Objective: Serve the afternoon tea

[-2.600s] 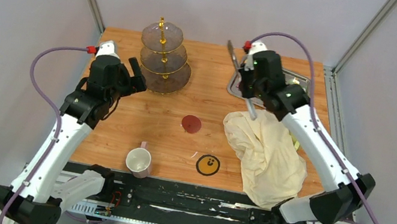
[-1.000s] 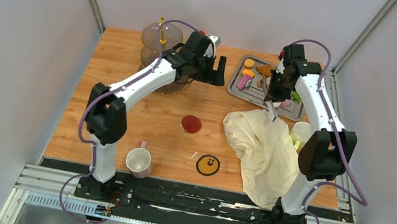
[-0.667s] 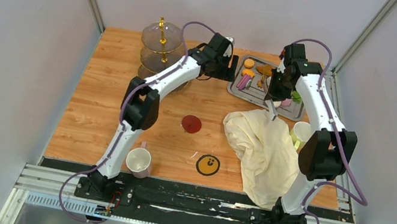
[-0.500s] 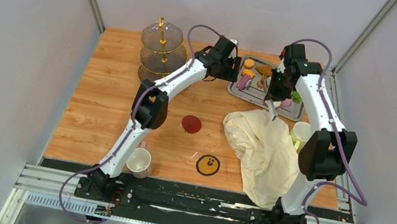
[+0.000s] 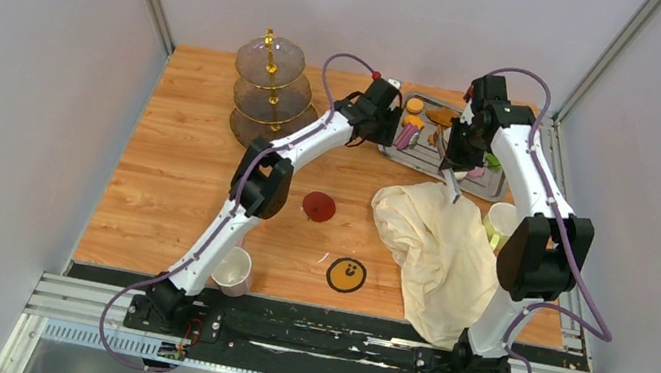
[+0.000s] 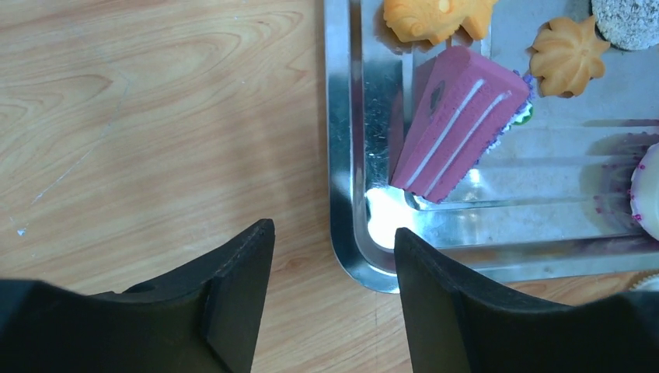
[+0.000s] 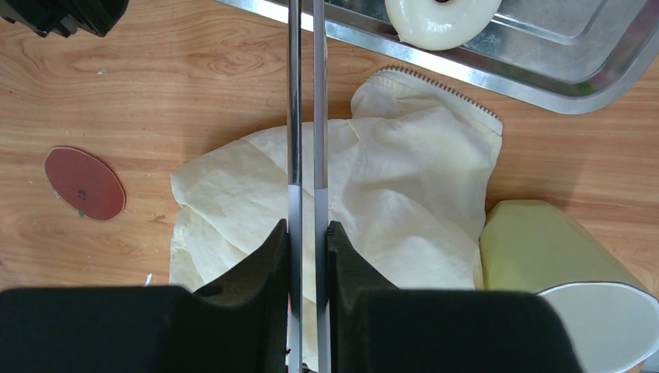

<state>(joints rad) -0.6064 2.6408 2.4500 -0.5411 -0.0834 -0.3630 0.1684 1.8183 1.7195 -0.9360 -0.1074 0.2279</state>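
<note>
Pink cake slice (image 6: 458,124) lies beyond my spread left gripper (image 6: 332,233); I'd centre over it first. Right gripper (image 7: 308,229) pinches tongs (image 7: 305,93).

Pink cake slice (image 6: 458,120) inside steel tray (image 6: 339,155)

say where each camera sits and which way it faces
Top external: above, behind the bases, looking down on the table; left arm and right arm show.
Left wrist: facing down at a corner of the steel tray and a pink cake slice; open left hand below.
Right wrist: facing down along steel tongs gripped by the right hand, over the cream cloth.
Shared: both wrist views show the steel tray.
</note>
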